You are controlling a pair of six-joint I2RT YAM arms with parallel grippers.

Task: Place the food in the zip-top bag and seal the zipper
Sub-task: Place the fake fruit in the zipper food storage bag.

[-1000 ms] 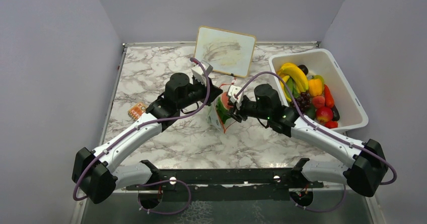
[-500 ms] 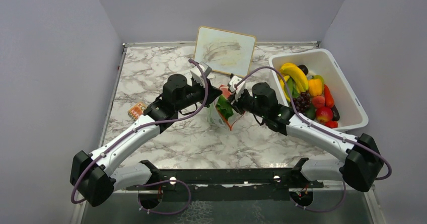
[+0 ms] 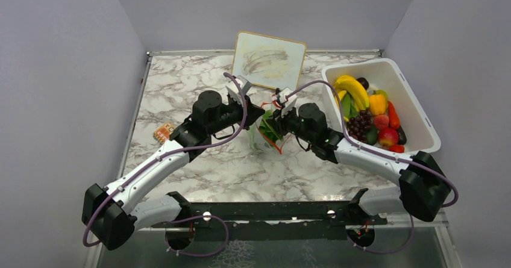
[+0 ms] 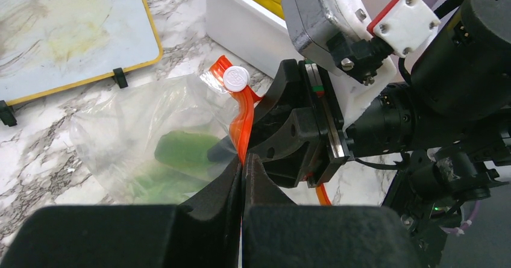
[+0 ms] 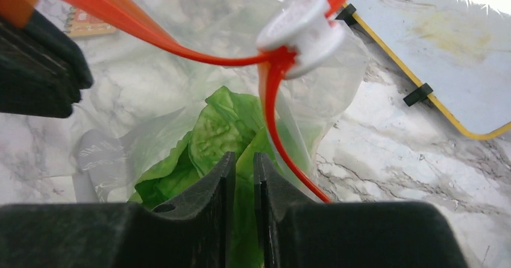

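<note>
The clear zip-top bag (image 3: 264, 139) hangs at mid-table with green lettuce (image 5: 220, 129) inside it. My left gripper (image 4: 243, 159) is shut on the red-orange zipper (image 4: 244, 120) just below its white slider (image 4: 235, 78). From the right, my right gripper (image 5: 244, 158) reaches into the bag's mouth. Its jaws stand a narrow slit apart with lettuce leaf between them. Above these jaws the zipper (image 5: 181, 42) sags open. In the top view both grippers meet at the bag, left (image 3: 259, 112) and right (image 3: 275, 121). Banana (image 3: 352, 89), grapes (image 3: 361, 122) and pepper (image 3: 377, 103) lie in the tub.
The white tub (image 3: 416, 105) of toy food stands at the right edge. A yellow-framed whiteboard (image 3: 269, 60) leans on the back wall, close behind the bag. A small orange patterned card (image 3: 163, 133) lies left of my left arm.
My right gripper has moved toward the back of the table in the bag's mouth and its jaws have narrowed onto the lettuce. The left arm has barely moved, still holding the zipper.
</note>
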